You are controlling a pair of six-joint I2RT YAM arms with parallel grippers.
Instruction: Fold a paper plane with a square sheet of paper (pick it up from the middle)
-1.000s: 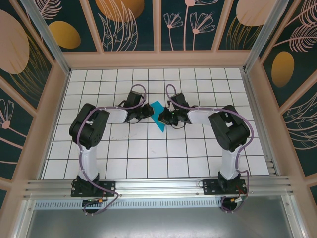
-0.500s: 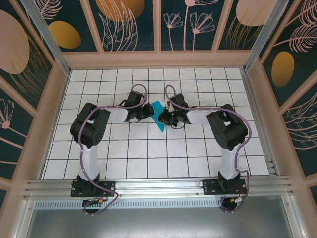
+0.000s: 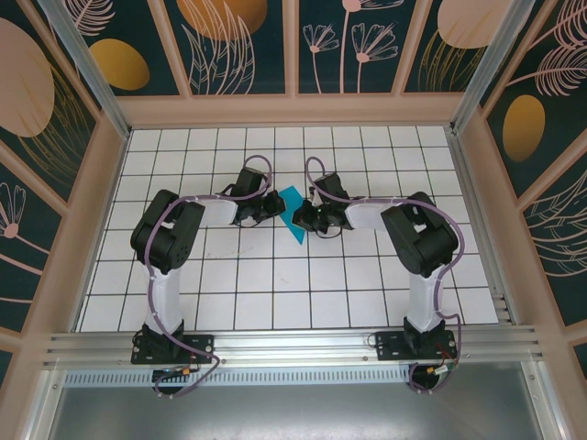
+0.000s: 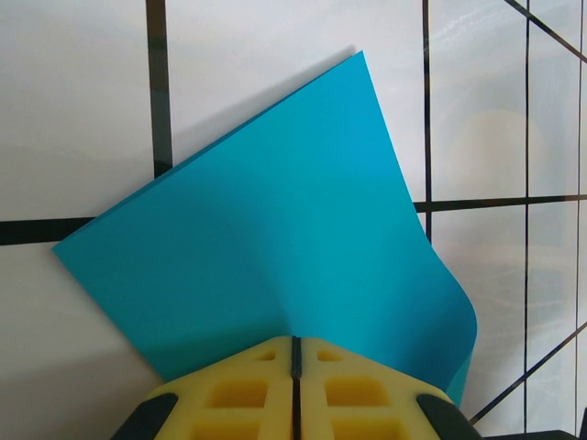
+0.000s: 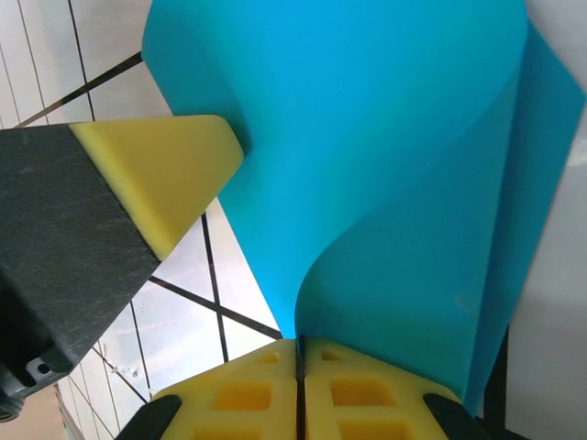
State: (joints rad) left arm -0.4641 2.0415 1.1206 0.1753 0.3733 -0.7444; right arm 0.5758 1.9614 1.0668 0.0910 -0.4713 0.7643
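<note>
Top view: teal paper sheet (image 3: 291,198) mid-worktop (image 3: 275,284), between left claw (image 3: 275,207) and right claw (image 3: 299,218).
Left wrist: left claw (image 4: 295,346) clamped shut on sheet's near edge; sheet bowed above grid.
Right wrist: right claw (image 5: 300,348) pinching sheet's curled edge; left claw's yellow pad (image 5: 160,179) touching sheet.

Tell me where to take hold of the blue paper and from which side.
Pinch a thin outer edge, coming in slanted down from the side. The paper is a thin, bowed sheet, so only its edges fit between closed fingers. The left gripper is shut on one edge, and the right gripper is shut on the other side.
</note>
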